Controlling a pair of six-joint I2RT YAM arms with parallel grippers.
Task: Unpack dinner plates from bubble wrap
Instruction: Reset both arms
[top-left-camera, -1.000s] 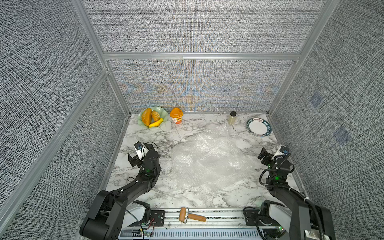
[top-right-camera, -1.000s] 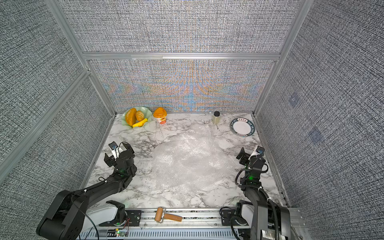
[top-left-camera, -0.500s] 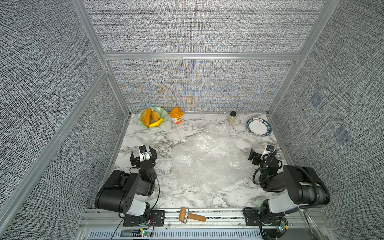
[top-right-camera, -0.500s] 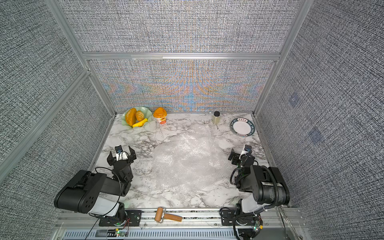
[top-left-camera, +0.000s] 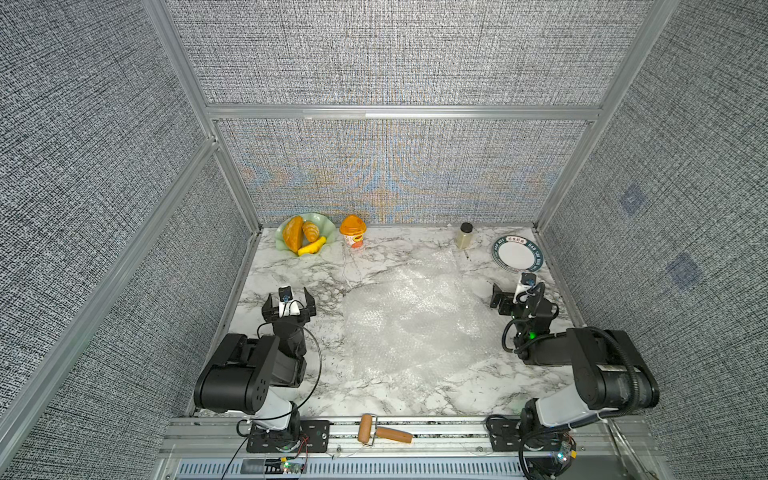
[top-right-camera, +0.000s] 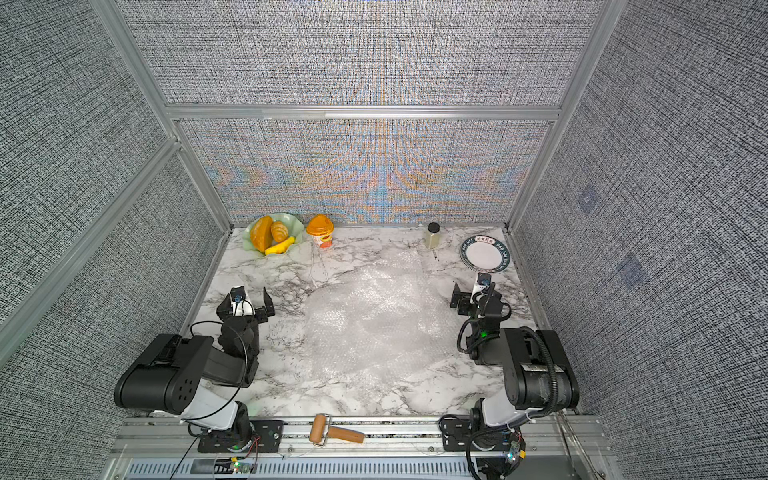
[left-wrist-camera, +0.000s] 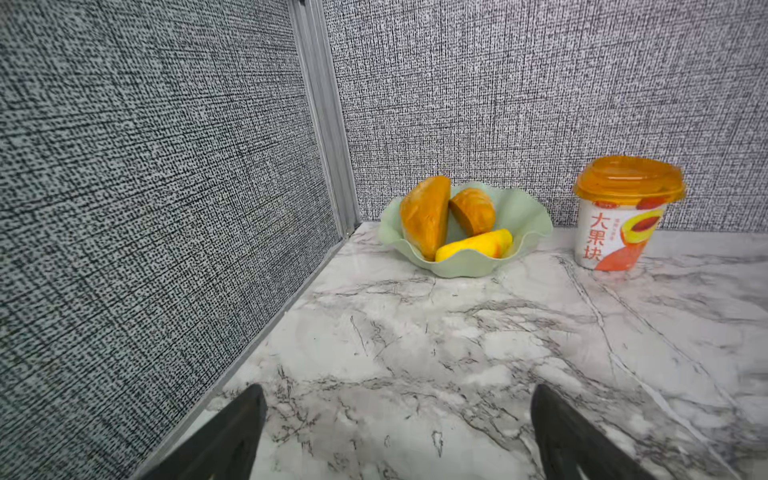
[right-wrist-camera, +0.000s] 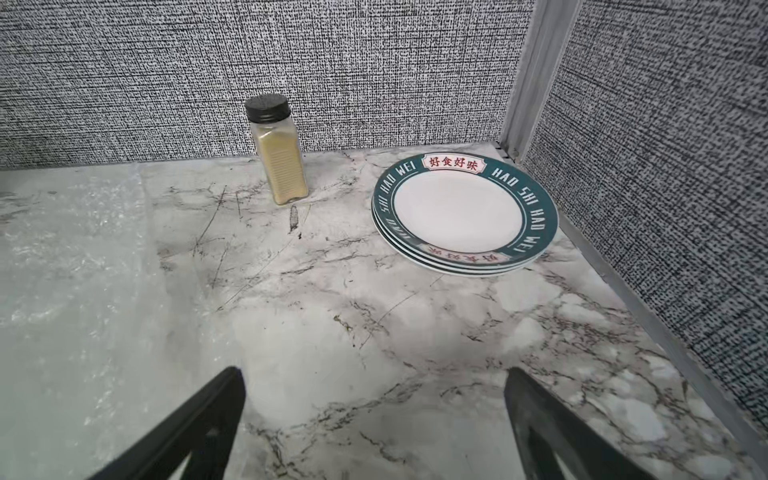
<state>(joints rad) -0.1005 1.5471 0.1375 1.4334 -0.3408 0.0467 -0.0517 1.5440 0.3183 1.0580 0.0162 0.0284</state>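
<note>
Dinner plates (right-wrist-camera: 463, 208), teal-banded, lettered and white-centred, sit stacked ahead of the right gripper (right-wrist-camera: 372, 374). Crinkled clear bubble wrap (top-left-camera: 407, 320) lies between it and the left gripper (left-wrist-camera: 397, 392); both gape wide, empty.

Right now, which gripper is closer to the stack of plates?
Right. The right gripper sits just in front of the plates; the left gripper is across the table, past the bubble wrap.

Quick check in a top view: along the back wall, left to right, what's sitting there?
In a top view, left to right: green wavy dish holding bread → orange-lidded cup → spice jar → stacked dinner plates in the far corner.
</note>
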